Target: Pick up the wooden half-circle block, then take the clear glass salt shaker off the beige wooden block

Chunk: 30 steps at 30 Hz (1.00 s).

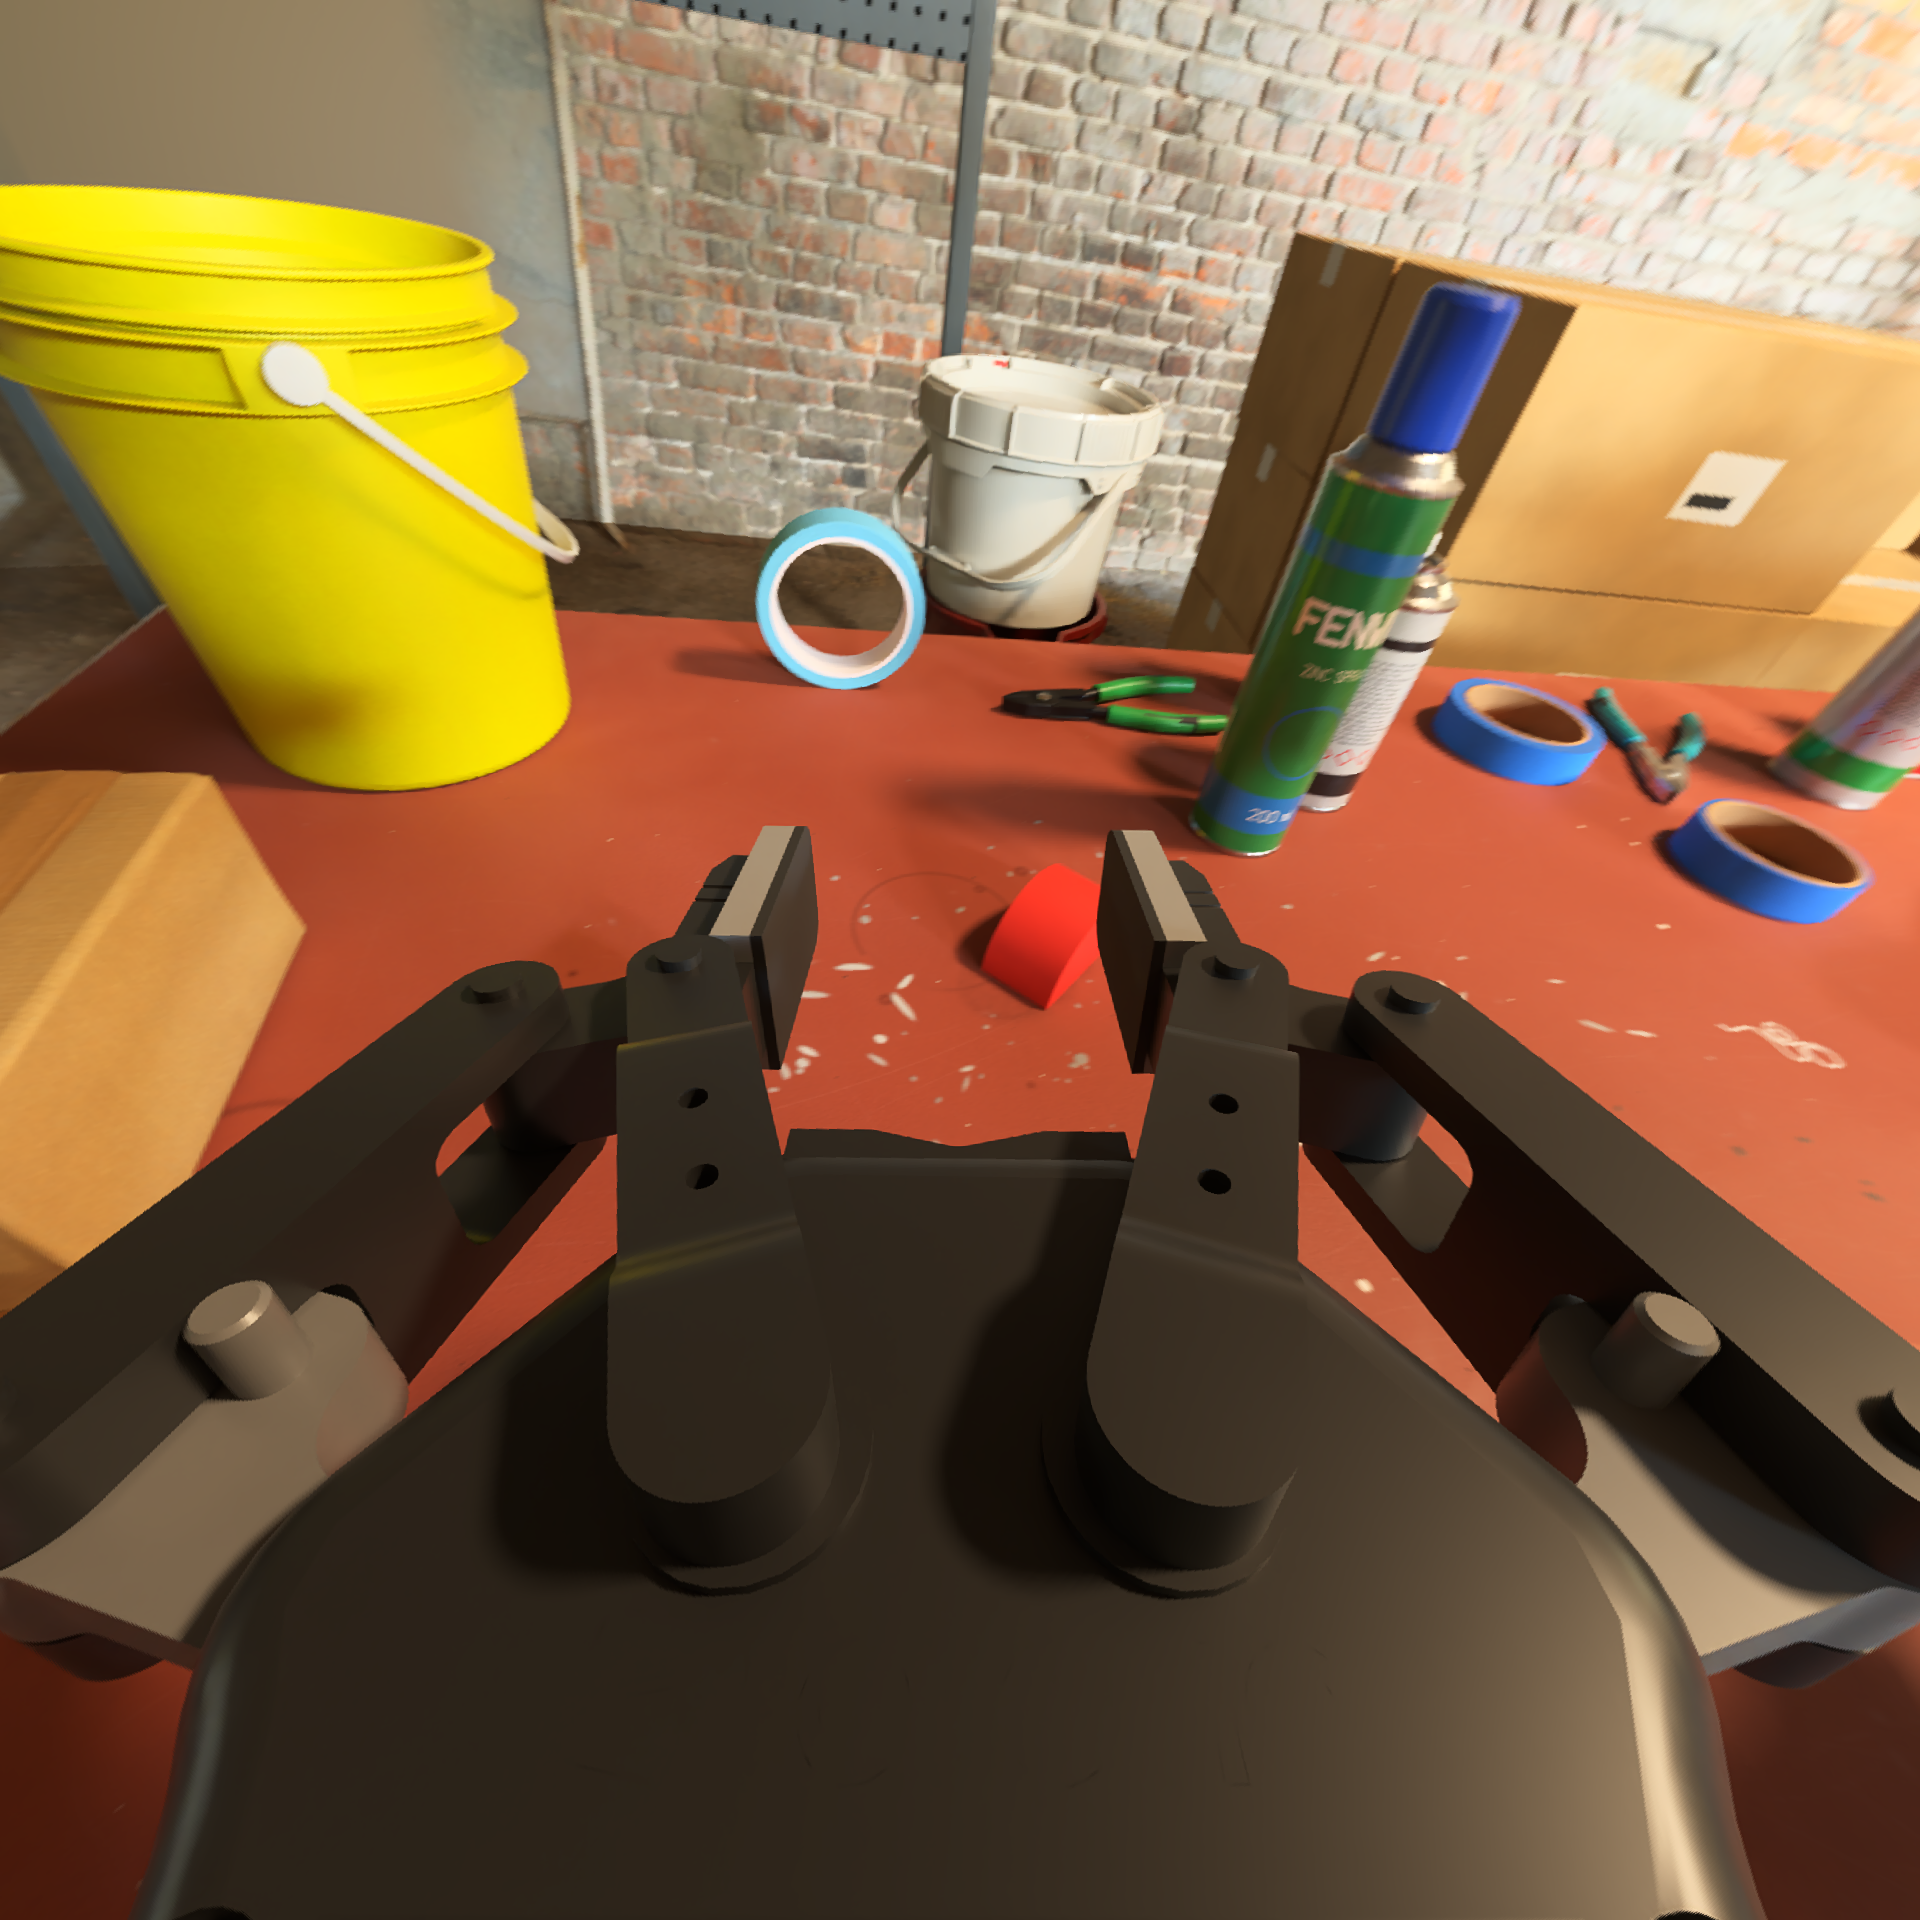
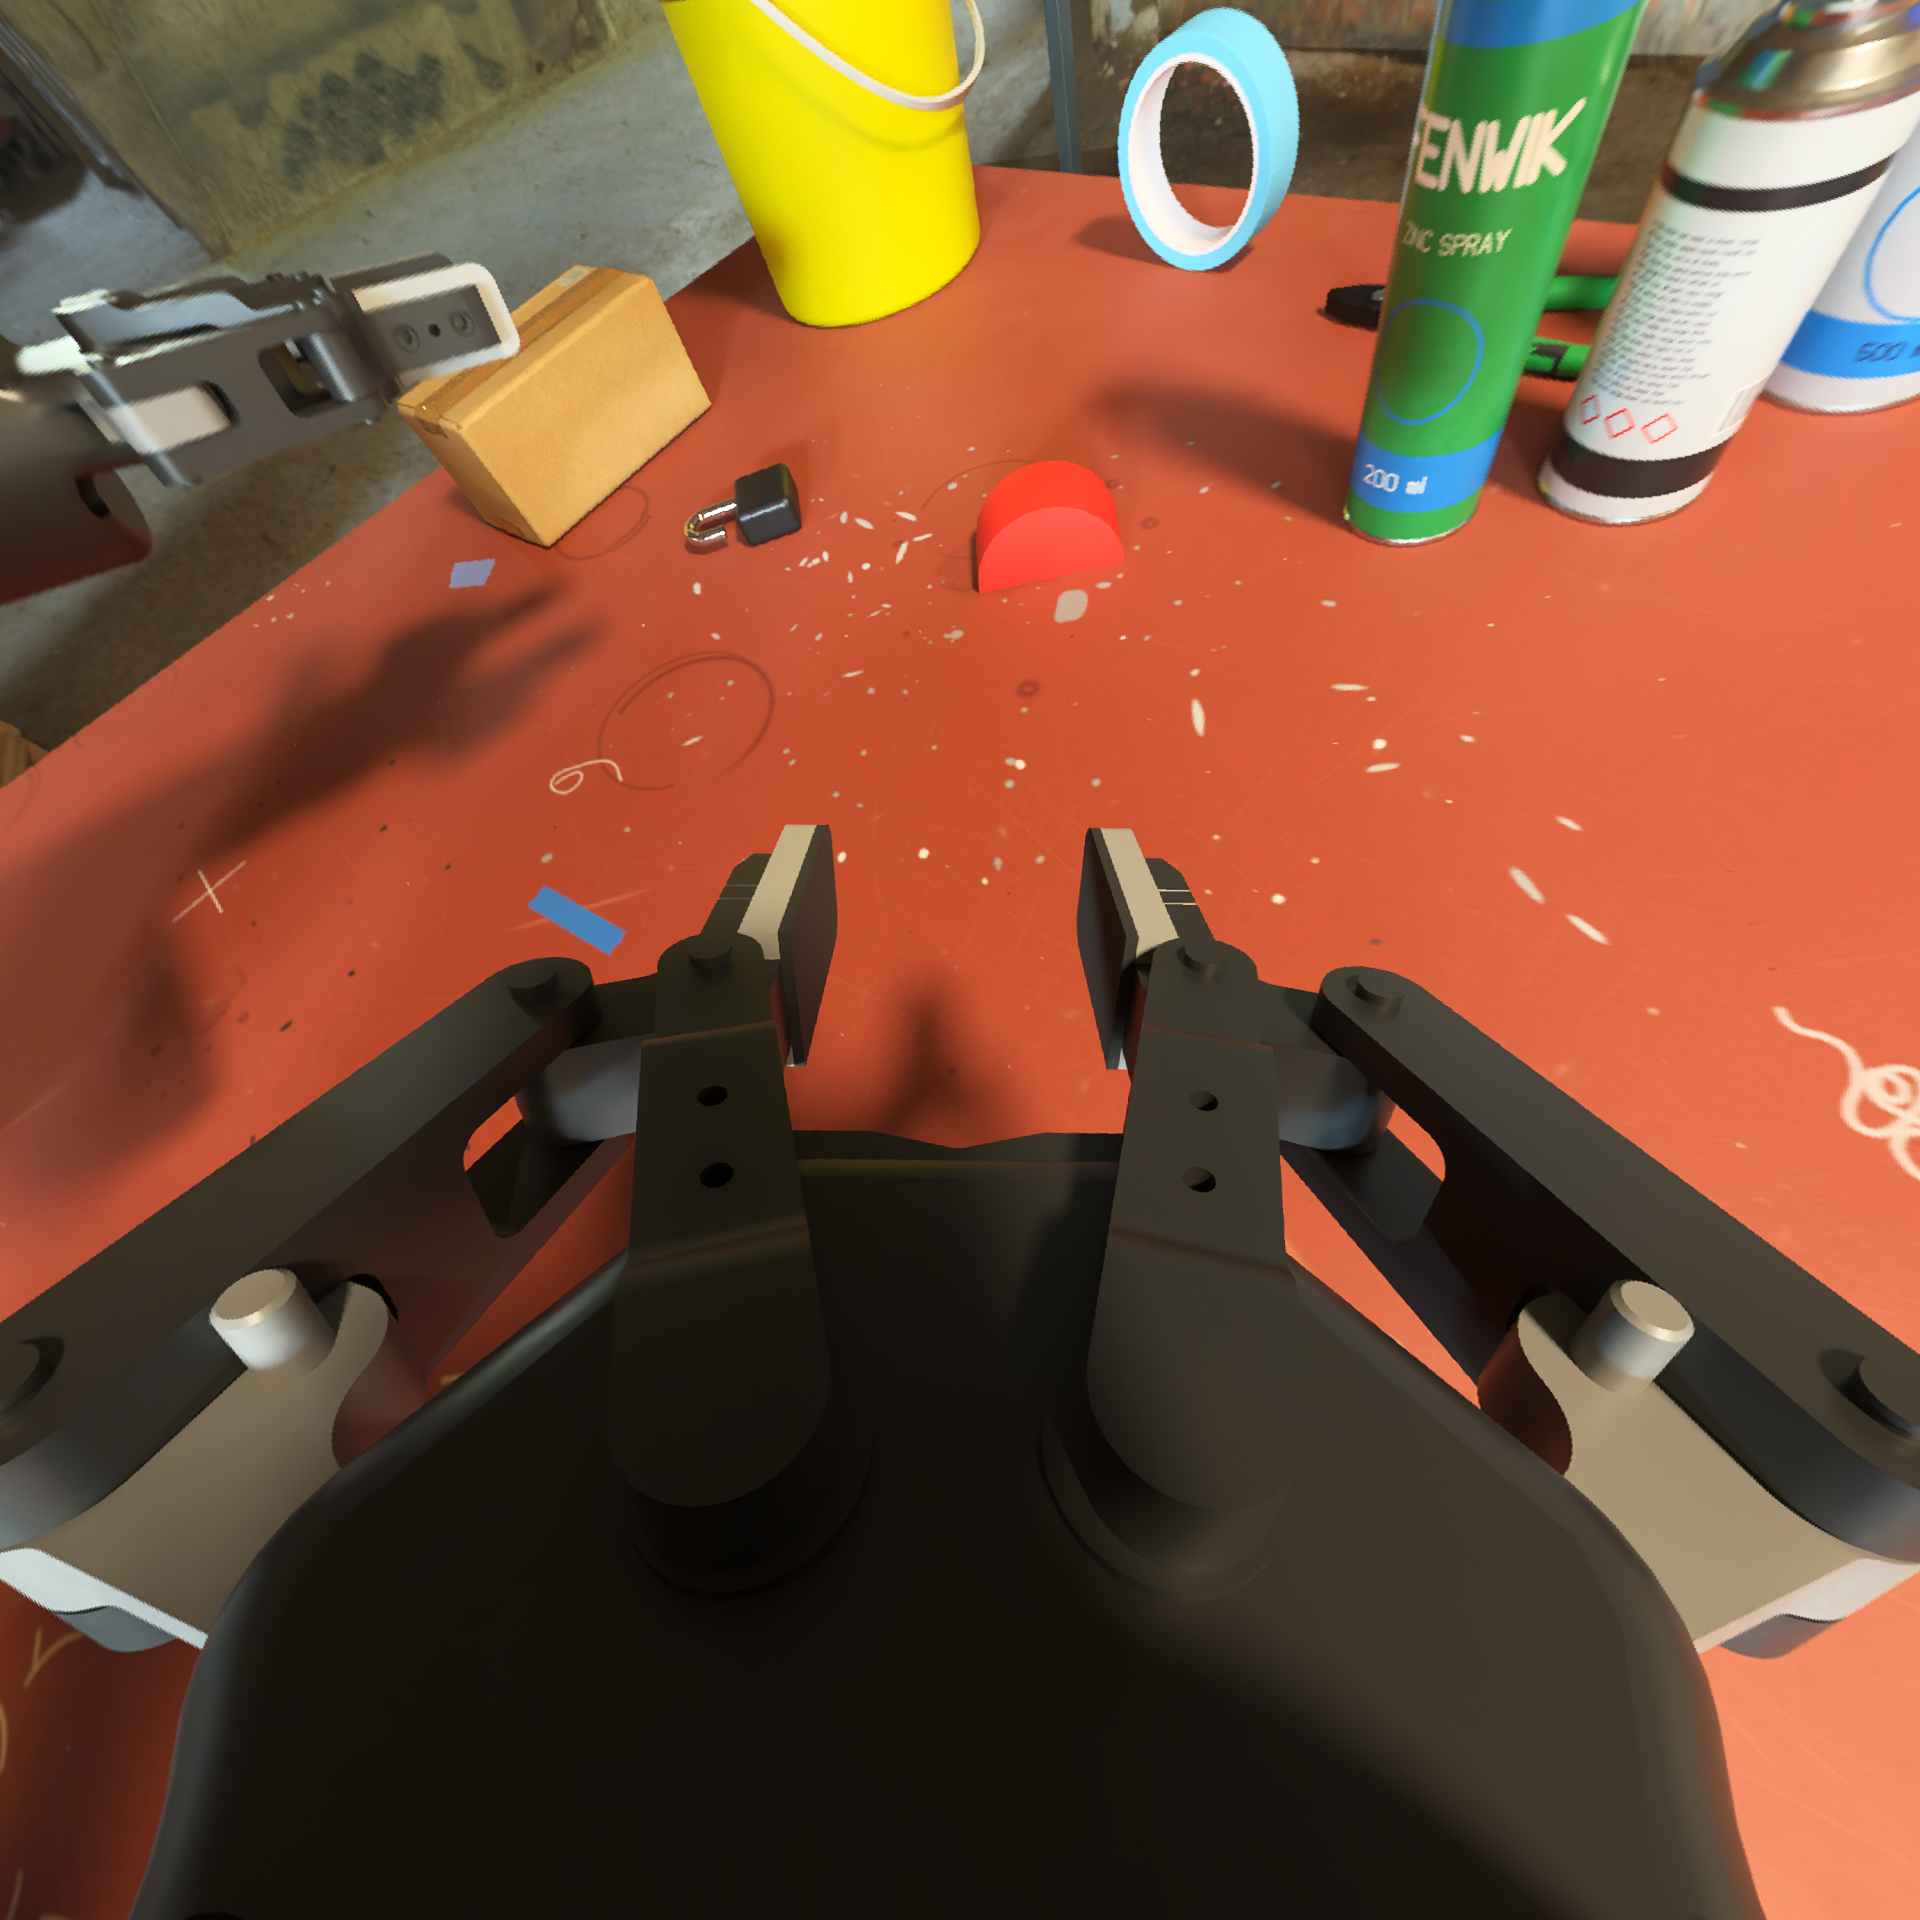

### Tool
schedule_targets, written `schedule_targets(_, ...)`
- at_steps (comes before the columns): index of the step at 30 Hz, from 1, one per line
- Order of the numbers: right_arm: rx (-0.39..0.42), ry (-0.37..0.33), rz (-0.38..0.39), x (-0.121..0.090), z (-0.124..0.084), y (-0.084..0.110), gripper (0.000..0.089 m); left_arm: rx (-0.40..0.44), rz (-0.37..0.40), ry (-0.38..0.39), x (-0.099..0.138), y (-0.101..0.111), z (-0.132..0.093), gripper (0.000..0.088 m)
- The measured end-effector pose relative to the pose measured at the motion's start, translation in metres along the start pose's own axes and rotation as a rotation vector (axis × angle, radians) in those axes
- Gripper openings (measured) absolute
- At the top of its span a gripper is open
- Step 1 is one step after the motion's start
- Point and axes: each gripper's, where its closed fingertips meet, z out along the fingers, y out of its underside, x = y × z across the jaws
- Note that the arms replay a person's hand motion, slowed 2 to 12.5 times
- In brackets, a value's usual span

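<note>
The half-circle block (image 1: 1039,935) is red and lies on the red-orange table (image 1: 935,748), flat side down. In the left wrist view it sits just beyond my left gripper (image 1: 956,862), partly behind the right-hand finger (image 1: 1138,904). The left gripper is open and empty. In the right wrist view the block (image 2: 1044,525) stands well ahead of my right gripper (image 2: 956,842), which is open and empty above the table. No salt shaker and no beige wooden block show in either view.
A yellow bucket (image 1: 281,488), a cardboard box (image 1: 114,987), a light-blue tape roll (image 1: 842,597), green pliers (image 1: 1122,704), a green spray can (image 1: 1340,613) and blue tape rolls (image 1: 1517,729) ring the block. A padlock (image 2: 753,509) lies beside a small box (image 2: 561,405). The left arm's wrist (image 2: 260,353) shows at far left.
</note>
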Motion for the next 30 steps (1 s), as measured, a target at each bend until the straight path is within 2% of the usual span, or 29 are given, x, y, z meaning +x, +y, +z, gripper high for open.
schedule_targets(8, -0.005, 0.059, -0.121, 0.026, -0.049, 0.004, 0.0507, 0.007, -0.068, 0.139, 0.039, -0.020, -0.008, 0.0575)
schedule_targets(13, -0.011, 0.140, -0.212, 0.053, -0.082, 0.008, 0.0563, 0.017, -0.105, 0.239, 0.071, -0.034, -0.014, 0.0590)
schedule_targets(19, 0.004, 0.248, -0.289, 0.090, -0.121, 0.010, 0.0569, 0.004, -0.128, 0.323, 0.105, -0.044, -0.019, 0.0594)
schedule_targets(24, 0.026, 0.324, -0.288, 0.121, -0.152, 0.014, 0.0562, -0.039, -0.101, 0.350, 0.129, -0.039, -0.020, 0.0594)
schedule_targets(30, 0.056, 0.394, -0.226, 0.158, -0.186, 0.024, 0.0558, -0.091, -0.069, 0.356, 0.149, -0.025, -0.021, 0.0596)
